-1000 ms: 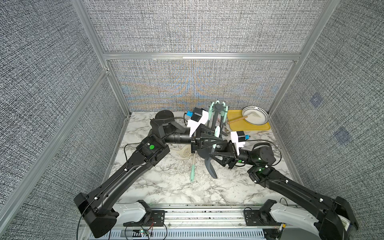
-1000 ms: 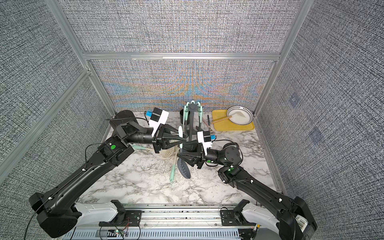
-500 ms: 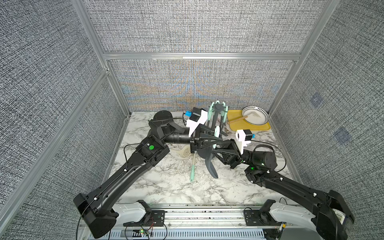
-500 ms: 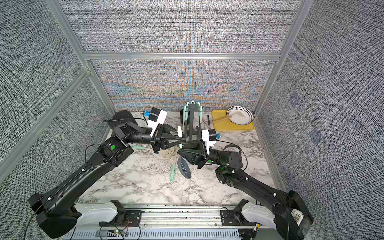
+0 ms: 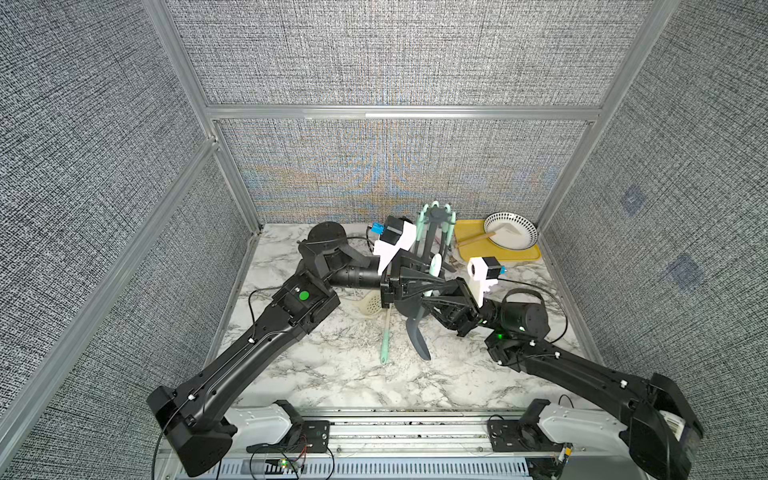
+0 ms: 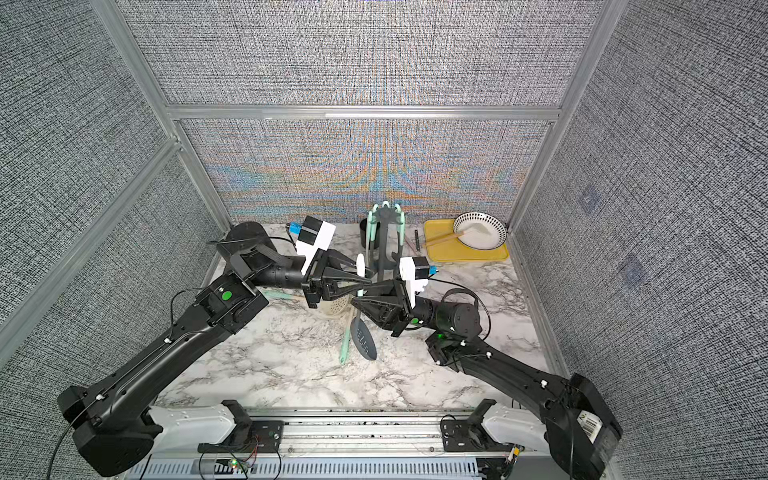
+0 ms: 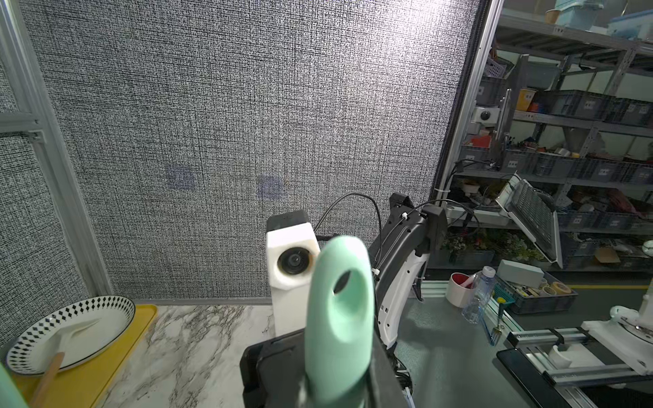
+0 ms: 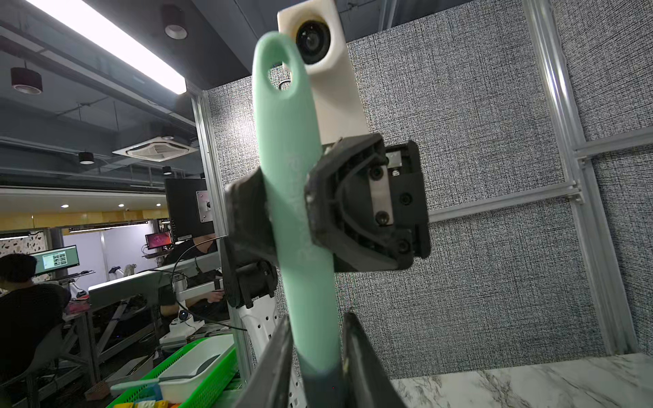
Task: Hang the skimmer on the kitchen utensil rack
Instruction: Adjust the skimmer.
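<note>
1. The skimmer [image 6: 363, 338], with a mint-green handle and a dark grey slotted head, stands nearly upright above the white marble-patterned bench [image 6: 270, 365], hanging hole uppermost.
2. The left gripper [image 8: 288, 215] is clamped tight across the handle's middle.
3. The right gripper [image 8: 314, 360] has narrow jaws flanking the handle's lower end. I cannot tell whether they press it.
4. The dark grey kitchen utensil rack [image 6: 386, 214] stands just behind, with mint-handled utensils [image 6: 372, 237] on its hooks. The skimmer is not on it.
5. Faint raised lettering on the handle is unreadable, as is the barcode sticker [image 6: 591, 424] on the right arm [image 6: 519, 374].
</note>
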Motion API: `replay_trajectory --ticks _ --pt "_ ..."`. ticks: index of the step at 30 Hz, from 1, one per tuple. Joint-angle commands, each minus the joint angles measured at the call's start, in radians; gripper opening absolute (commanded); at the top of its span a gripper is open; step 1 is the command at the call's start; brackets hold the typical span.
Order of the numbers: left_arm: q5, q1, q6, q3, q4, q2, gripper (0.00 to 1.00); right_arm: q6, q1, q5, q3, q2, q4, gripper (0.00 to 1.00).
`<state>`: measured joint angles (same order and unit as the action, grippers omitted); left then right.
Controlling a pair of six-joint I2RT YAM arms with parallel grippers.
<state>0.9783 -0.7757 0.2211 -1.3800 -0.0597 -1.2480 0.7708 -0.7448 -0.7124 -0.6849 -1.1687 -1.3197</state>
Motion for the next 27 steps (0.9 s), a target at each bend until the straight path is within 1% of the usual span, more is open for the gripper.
replay_trajectory --ticks 1,4,7,8,11,12,13,14,15,17,18,19,22,24,27 --pt "-0.002 0.001 0.001 0.004 -0.048 0.001 0.02 0.004 -0.004 -0.004 -0.012 0.0 -0.051 0.24" --pt "-0.008 0.001 -0.001 0.009 -0.048 0.005 0.02 -0.002 -0.006 -0.005 -0.011 0.001 -0.049 0.16" --pt "-0.021 0.001 -0.003 0.016 -0.048 0.012 0.02 -0.023 -0.006 0.0 -0.005 0.009 -0.029 0.02" --pt "-0.026 0.001 -0.002 0.018 -0.048 0.012 0.02 -0.031 -0.007 0.002 -0.002 0.013 -0.023 0.0" --pt "-0.043 0.001 -0.002 0.024 -0.048 0.019 0.02 -0.069 -0.008 0.013 0.007 0.035 0.009 0.0" --pt "-0.058 0.001 0.001 0.025 -0.045 0.023 0.09 -0.094 -0.008 0.018 0.008 0.047 0.035 0.0" --pt "-0.074 0.002 0.003 0.029 -0.04 0.025 0.25 -0.121 -0.008 0.027 0.01 0.06 0.067 0.0" --pt "-0.092 0.001 0.002 0.034 -0.04 0.031 0.46 -0.161 -0.008 0.046 0.014 0.078 0.114 0.0" --pt "-0.105 0.001 0.002 0.039 -0.039 0.036 0.58 -0.193 -0.007 0.065 0.021 0.097 0.15 0.0" --pt "-0.143 0.001 -0.002 0.052 -0.035 0.05 0.74 -0.26 -0.007 0.107 0.026 0.137 0.235 0.0" --pt "-0.16 0.001 -0.005 0.06 -0.034 0.057 0.79 -0.289 -0.007 0.12 0.023 0.152 0.28 0.0" --pt "-0.181 0.001 -0.008 0.066 -0.034 0.064 0.81 -0.32 -0.007 0.137 0.015 0.168 0.333 0.0" --pt "-0.268 0.001 -0.004 0.071 -0.017 0.071 0.8 -0.379 -0.009 0.208 0.003 0.202 0.445 0.0" --pt "-0.313 0.001 0.012 0.078 -0.027 0.071 0.8 -0.41 -0.009 0.281 -0.008 0.214 0.521 0.0" --pt "-0.391 0.001 0.03 0.104 -0.045 0.084 0.84 -0.482 -0.009 0.417 -0.034 0.228 0.662 0.0"
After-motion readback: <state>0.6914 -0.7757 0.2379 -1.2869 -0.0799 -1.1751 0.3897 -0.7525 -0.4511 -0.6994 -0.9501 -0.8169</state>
